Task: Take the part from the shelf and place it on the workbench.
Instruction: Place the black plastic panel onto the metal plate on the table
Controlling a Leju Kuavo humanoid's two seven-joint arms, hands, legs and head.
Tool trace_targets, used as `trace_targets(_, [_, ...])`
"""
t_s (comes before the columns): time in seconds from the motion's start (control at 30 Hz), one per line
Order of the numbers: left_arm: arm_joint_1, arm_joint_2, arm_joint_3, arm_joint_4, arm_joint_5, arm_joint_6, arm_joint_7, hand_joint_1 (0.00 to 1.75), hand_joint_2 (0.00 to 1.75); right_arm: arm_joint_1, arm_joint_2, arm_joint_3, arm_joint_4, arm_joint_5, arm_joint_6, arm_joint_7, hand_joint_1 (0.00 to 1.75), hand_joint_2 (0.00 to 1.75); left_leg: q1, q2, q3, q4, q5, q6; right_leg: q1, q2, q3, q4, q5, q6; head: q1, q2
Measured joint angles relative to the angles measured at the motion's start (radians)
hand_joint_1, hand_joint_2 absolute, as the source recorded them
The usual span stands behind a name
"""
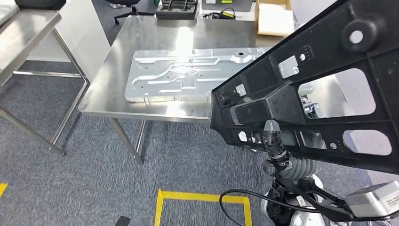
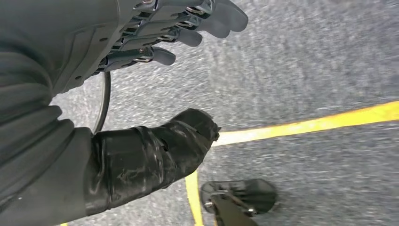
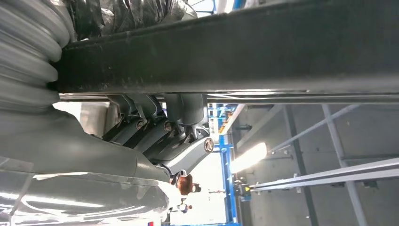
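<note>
Head view: black part [image 1: 324, 89] held up in the right hand [image 1: 275, 141], thumb across its near face, well off the shelf already and hanging over the right end of the workbench [image 1: 141, 52]. Judged to be mid-carry, placing not yet done. Silver plate [image 1: 188, 75] lying flat along the middle of the bench, taking much of the top; bare steel showing on the left end and along the back strip. Best kept level and brought down over bare steel rather than onto the plate, with the long end of the part watched so it does not catch the near bench edge. Box [image 1: 274, 19] and a dark tray [image 1: 177, 8] at the far edge, so little room behind. Second table [image 1: 28, 33] well apart to the left. Yellow tape [image 1: 202, 197] on the floor below.

Left wrist view: left hand [image 2: 155, 52] hanging over the carpet, fingers straight and close together, thumb apart from them, holding nothing. Free to steady the part if needed.

Right wrist view: fingers [image 3: 155, 127] curled under the part's black bar [image 3: 235, 52], wrapped firmly round it. Grip near one end, so likely to tip; slow lowering advised.
</note>
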Motion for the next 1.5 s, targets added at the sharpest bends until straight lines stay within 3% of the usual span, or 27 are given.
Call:
trace_targets(0.03, [-0.001,0.000,0.000,0.000,0.002,-0.001,0.000,0.00,1.75,0.000,0.000,0.000,0.001,0.000,0.000,0.000,1.75,1.75,0.001,-0.001,0.005,0.000,-0.009,-0.007,0.004,0.000,0.002,-0.023,0.034,-0.008,-0.001,0.000])
trace_targets(0.07, [-0.002,0.000,0.000,0.000,0.003,-0.002,0.000,0.00,1.75,0.000,0.000,0.001,0.002,0.001,0.001,0.000,1.75,1.75,0.002,-0.001,0.011,0.002,-0.014,-0.013,0.008,0.001,0.005,-0.030,0.040,-0.017,-0.001,0.000])
trace_targets(0.17, [-0.007,0.001,0.000,0.000,0.006,-0.003,-0.001,0.00,1.75,-0.002,0.002,0.001,0.003,0.004,0.003,-0.002,1.75,1.75,0.004,0.003,0.004,0.035,-0.014,-0.027,0.007,0.001,0.035,-0.049,0.030,-0.039,-0.003,0.000])
trace_targets(0.23, [-0.009,0.002,0.000,0.000,0.007,-0.005,-0.001,0.00,1.75,-0.004,0.004,0.001,0.003,0.008,0.003,-0.003,1.75,1.75,0.007,0.008,-0.055,0.132,-0.024,-0.037,0.003,-0.002,0.062,-0.058,0.017,-0.049,-0.005,0.000])
trace_targets(0.3, [-0.008,0.002,0.000,0.000,0.009,-0.008,-0.002,0.00,1.75,-0.004,0.005,0.001,0.004,0.010,0.004,-0.004,1.75,1.75,0.011,0.010,-0.141,0.240,-0.066,-0.047,0.002,-0.004,0.086,-0.061,-0.002,-0.052,-0.006,0.000])
trace_targets(0.37, [-0.006,0.002,0.000,0.000,0.011,-0.009,-0.002,0.00,1.75,-0.004,0.005,0.001,0.005,0.010,0.004,-0.004,1.75,1.75,0.015,0.012,-0.195,0.264,-0.099,-0.053,0.000,-0.003,0.116,-0.061,-0.024,-0.050,-0.006,0.000])
trace_targets(0.4, [-0.005,0.003,0.000,0.000,0.012,-0.009,-0.002,0.00,1.75,-0.004,0.005,0.001,0.006,0.010,0.004,-0.004,1.75,1.75,0.015,0.013,-0.203,0.233,-0.086,-0.054,-0.001,-0.002,0.134,-0.061,-0.036,-0.048,-0.006,0.000])
trace_targets(0.43, [-0.003,0.005,0.000,0.000,0.013,-0.009,-0.003,0.00,1.75,-0.004,0.005,0.001,0.007,0.010,0.004,-0.004,1.75,1.75,0.015,0.014,-0.200,0.179,-0.040,-0.053,-0.003,-0.001,0.152,-0.061,-0.050,-0.045,-0.006,0.000])
trace_targets(0.5, [0.000,0.008,0.001,0.000,0.015,-0.009,-0.004,0.00,1.75,-0.005,0.005,0.001,0.011,0.011,0.007,-0.003,1.75,1.75,0.013,0.017,-0.194,0.061,0.087,-0.046,-0.002,0.002,0.177,-0.056,-0.076,-0.035,-0.007,0.000])
trace_targets(0.53, [0.001,0.009,0.001,0.000,0.015,-0.009,-0.004,0.00,1.75,-0.005,0.005,0.001,0.014,0.014,0.009,0.000,1.75,1.75,0.011,0.017,-0.193,0.028,0.135,-0.041,-0.001,0.003,0.181,-0.053,-0.088,-0.028,-0.007,0.000])
trace_targets(0.57, [0.002,0.010,0.001,0.000,0.015,-0.009,-0.005,0.00,1.75,-0.006,0.005,0.001,0.017,0.022,0.011,0.007,1.75,1.75,0.008,0.018,-0.194,0.016,0.156,-0.035,0.000,0.005,0.183,-0.052,-0.098,-0.021,-0.007,0.000])
trace_targets(0.63, [0.001,0.010,0.001,0.000,0.015,-0.009,-0.005,0.00,1.75,-0.012,0.000,0.001,0.021,0.055,0.019,0.037,1.75,1.75,0.009,0.017,-0.188,0.016,0.156,-0.024,0.000,0.005,0.187,-0.057,-0.114,-0.008,-0.006,0.000])
trace_targets(0.7, [-0.002,0.010,0.001,0.000,0.013,-0.012,-0.005,0.00,1.75,-0.024,-0.017,-0.004,0.026,0.103,0.039,0.077,1.75,1.75,0.012,0.018,-0.177,0.005,0.150,-0.012,-0.001,0.002,0.178,-0.025,-0.137,0.002,-0.005,0.000])
trace_targets(0.73, [-0.003,0.010,0.001,0.000,0.012,-0.014,-0.003,0.00,1.75,-0.030,-0.030,-0.007,0.029,0.128,0.054,0.098,1.75,1.75,0.013,0.018,-0.171,0.001,0.146,-0.005,-0.002,0.000,0.156,0.020,-0.160,0.006,-0.004,0.000])
trace_targets(0.8, [-0.004,0.012,0.001,0.000,0.010,-0.020,0.001,0.00,1.75,-0.038,-0.059,-0.014,0.040,0.180,0.093,0.142,1.75,1.75,0.011,0.017,-0.162,0.000,0.136,0.004,-0.002,-0.001,0.080,0.143,-0.205,0.011,-0.003,0.000])
trace_targets(0.83, [-0.004,0.013,0.001,0.000,0.009,-0.023,0.003,0.00,1.75,-0.040,-0.074,-0.018,0.048,0.207,0.114,0.164,1.75,1.75,0.010,0.017,-0.158,0.000,0.131,0.005,-0.002,-0.001,0.045,0.190,-0.210,0.012,-0.003,0.000])
trace_targets(0.87, [-0.004,0.014,0.001,0.000,0.008,-0.026,0.004,0.00,1.75,-0.044,-0.089,-0.023,0.056,0.231,0.134,0.184,1.75,1.75,0.010,0.016,-0.152,0.000,0.126,0.005,-0.003,-0.001,0.022,0.206,-0.197,0.013,-0.003,0.000])
trace_targets(0.9, [-0.004,0.016,0.001,0.000,0.007,-0.029,0.005,0.00,1.75,-0.048,-0.104,-0.028,0.064,0.254,0.152,0.203,1.75,1.75,0.010,0.014,-0.146,0.000,0.121,0.005,-0.003,-0.001,0.016,0.187,-0.163,0.013,-0.002,0.000])
trace_targets(0.97, [-0.004,0.017,0.001,0.000,0.006,-0.035,0.006,0.00,1.75,-0.065,-0.134,-0.038,0.081,0.308,0.186,0.243,1.75,1.75,0.010,0.010,-0.133,0.002,0.112,0.001,-0.003,-0.001,0.047,0.069,-0.072,0.009,-0.002,0.000])
trace_targets(1.03, [-0.005,0.019,0.001,0.000,0.003,-0.041,0.008,0.00,1.75,-0.090,-0.164,-0.044,0.100,0.389,0.225,0.293,1.75,1.75,0.006,0.008,-0.130,0.006,0.107,-0.006,0.001,-0.001,0.076,-0.026,-0.023,0.000,-0.003,0.000])
trace_targets(1.13, [-0.006,0.026,0.001,0.000,-0.001,-0.049,0.009,0.00,1.75,-0.116,-0.209,-0.051,0.133,0.480,0.265,0.342,1.75,1.75,0.004,0.007,-0.133,0.004,0.108,-0.019,0.003,-0.001,0.081,-0.049,-0.016,-0.014,-0.004,0.000])
trace_targets(1.2, [-0.004,0.030,0.001,0.000,-0.003,-0.053,0.010,0.00,1.75,-0.132,-0.233,-0.055,0.152,0.507,0.279,0.356,1.75,1.75,0.005,0.008,-0.145,0.030,0.089,-0.029,-0.003,-0.003,0.086,-0.057,-0.010,-0.026,-0.005,0.000])
trace_targets(1.3, [-0.004,0.036,0.001,0.000,-0.004,-0.060,0.014,0.00,1.75,-0.160,-0.262,-0.057,0.184,0.586,0.322,0.388,1.75,1.75,0.009,0.012,-0.218,0.194,0.008,-0.042,-0.006,-0.005,0.091,-0.060,-0.008,-0.035,-0.009,0.000])
trace_targets(1.37, [-0.005,0.041,0.001,0.000,-0.005,-0.068,0.020,0.00,1.75,-0.176,-0.282,-0.056,0.214,0.648,0.361,0.410,1.75,1.75,0.012,0.014,-0.257,0.271,-0.007,-0.046,-0.006,-0.006,0.092,-0.060,-0.008,-0.036,-0.009,0.000])
trace_targets(1.4, [-0.005,0.043,0.001,0.000,-0.006,-0.071,0.022,0.00,1.75,-0.186,-0.293,-0.055,0.230,0.681,0.383,0.420,1.75,1.75,0.013,0.015,-0.251,0.257,0.011,-0.046,-0.007,-0.006,0.093,-0.060,-0.009,-0.035,-0.009,0.000])
trace_targets(1.5, [-0.006,0.053,0.001,0.000,-0.009,-0.079,0.027,0.00,1.75,-0.215,-0.334,-0.049,0.279,0.789,0.449,0.442,1.75,1.75,0.012,0.016,-0.160,0.073,0.091,-0.039,-0.006,-0.006,0.097,-0.059,-0.015,-0.026,-0.009,0.000])
